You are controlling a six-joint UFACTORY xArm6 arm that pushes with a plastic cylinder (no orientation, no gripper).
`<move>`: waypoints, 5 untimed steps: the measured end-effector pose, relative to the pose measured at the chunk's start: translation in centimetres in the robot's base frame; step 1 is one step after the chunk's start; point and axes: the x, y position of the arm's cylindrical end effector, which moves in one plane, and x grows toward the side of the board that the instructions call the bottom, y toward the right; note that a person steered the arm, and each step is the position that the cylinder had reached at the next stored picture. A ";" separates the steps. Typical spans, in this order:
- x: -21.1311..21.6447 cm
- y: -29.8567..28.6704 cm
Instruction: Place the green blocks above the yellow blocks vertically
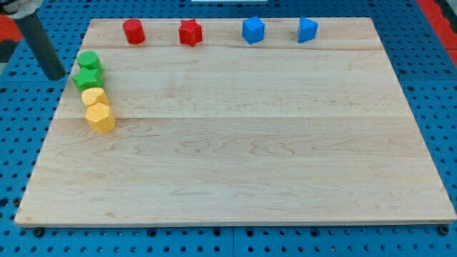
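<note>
Two green blocks stand at the board's left edge: a round green block and, just below it, a green star-like block. Directly below them sit two yellow blocks, a small rounded yellow block and a larger yellow hexagonal block. The four form a near-vertical column, touching one another. My tip is off the board's left edge, just left of the green star-like block and apart from it.
Along the top edge of the wooden board stand a red cylinder, a red star, a blue block and another blue block. A blue pegboard surrounds the board.
</note>
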 end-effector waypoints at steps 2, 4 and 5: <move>-3.0 4.8; -3.0 0.0; -1.4 0.1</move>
